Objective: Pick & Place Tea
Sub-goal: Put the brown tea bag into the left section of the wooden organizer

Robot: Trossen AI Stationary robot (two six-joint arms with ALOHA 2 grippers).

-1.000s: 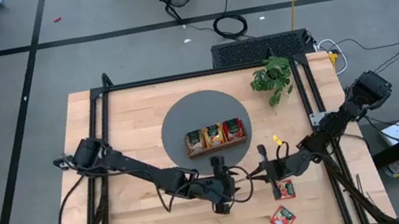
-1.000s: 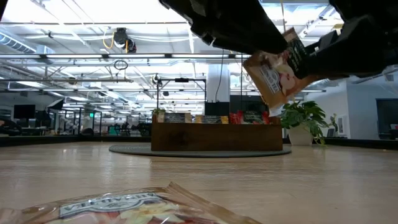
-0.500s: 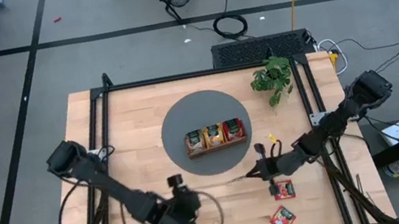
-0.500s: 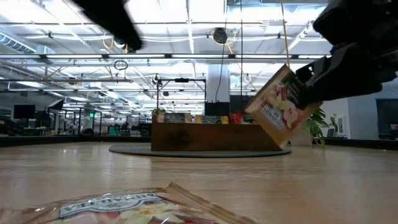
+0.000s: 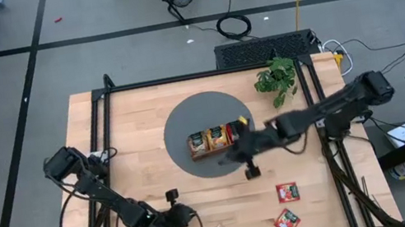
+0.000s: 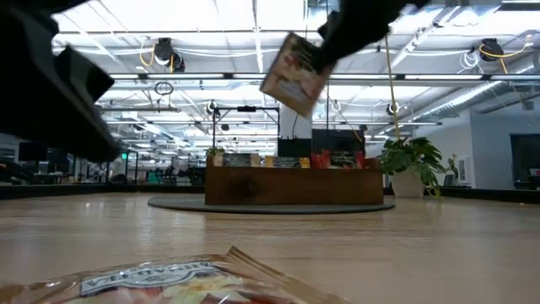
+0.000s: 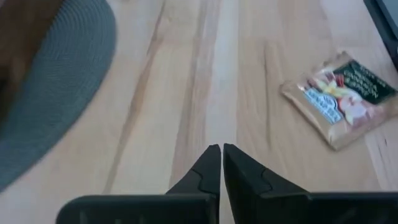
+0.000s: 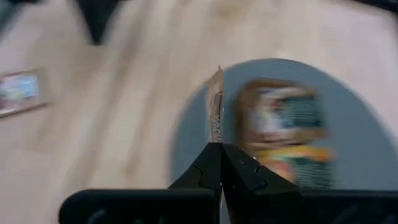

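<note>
Packet (image 6: 291, 73) aloft: my right gripper (image 8: 219, 148) has its jaws clamped on one edge of a tea packet, holding it edge-up over the grey mat (image 5: 181, 134), just beside the tray (image 5: 218, 139). I judge that thin-edge grip is meant to let the packet slide upright into a compartment, where other packets already stand on end. From the low camera it hangs tilted, well above the tray's rim, so it looks to me like a carry, not yet a drop.

My left gripper (image 7: 221, 155) sits low at the desk's (image 5: 131, 134) near edge, jaws together and holding nothing, its nose toward a loose packet (image 7: 342, 98) lying flat on the wood, apart from it. I take that as lining up for the next pick.

Two red packets (image 5: 287, 192) lie flat on the desk's right side, well clear of the mat, one (image 5: 287, 221) closer to the near edge. A plant (image 5: 278, 77) stands at the far right corner, out of the working path.
</note>
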